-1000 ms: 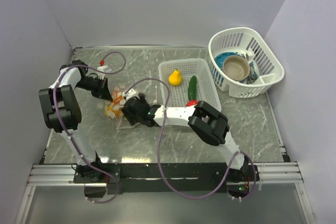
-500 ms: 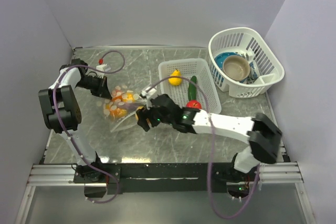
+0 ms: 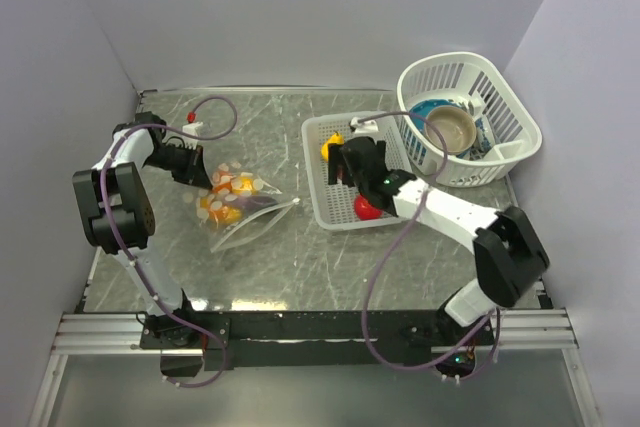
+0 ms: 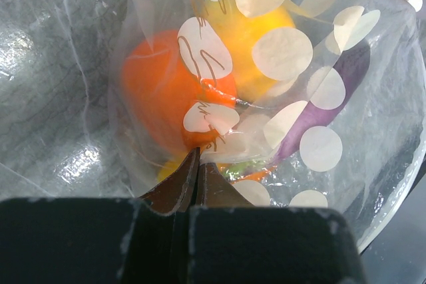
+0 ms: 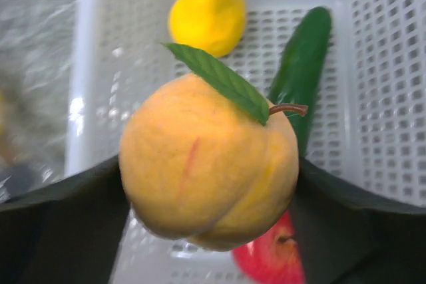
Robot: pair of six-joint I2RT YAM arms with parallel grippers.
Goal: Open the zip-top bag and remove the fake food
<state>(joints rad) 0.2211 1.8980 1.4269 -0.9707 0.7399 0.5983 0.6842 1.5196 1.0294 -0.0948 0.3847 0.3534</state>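
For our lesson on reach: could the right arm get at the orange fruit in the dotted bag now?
Probably not yet: the right gripper is full, holding a peach over the white basket, away from the bag and its orange fruit.

- The right gripper (image 5: 208,194) clasps a yellow-orange peach (image 5: 210,161) between its dark fingers (image 5: 56,227); the peach's green leaf points up and left and its brown stem right.
- Beneath it is a white lattice basket (image 5: 393,111), with a yellow pear (image 5: 208,14) at the far end and a green cucumber (image 5: 303,64) to the pear's right.
- A red fruit (image 5: 269,264) lies nearer, partly hidden by the peach.
- A blurred grey table (image 5: 33,44) lies left of the basket.
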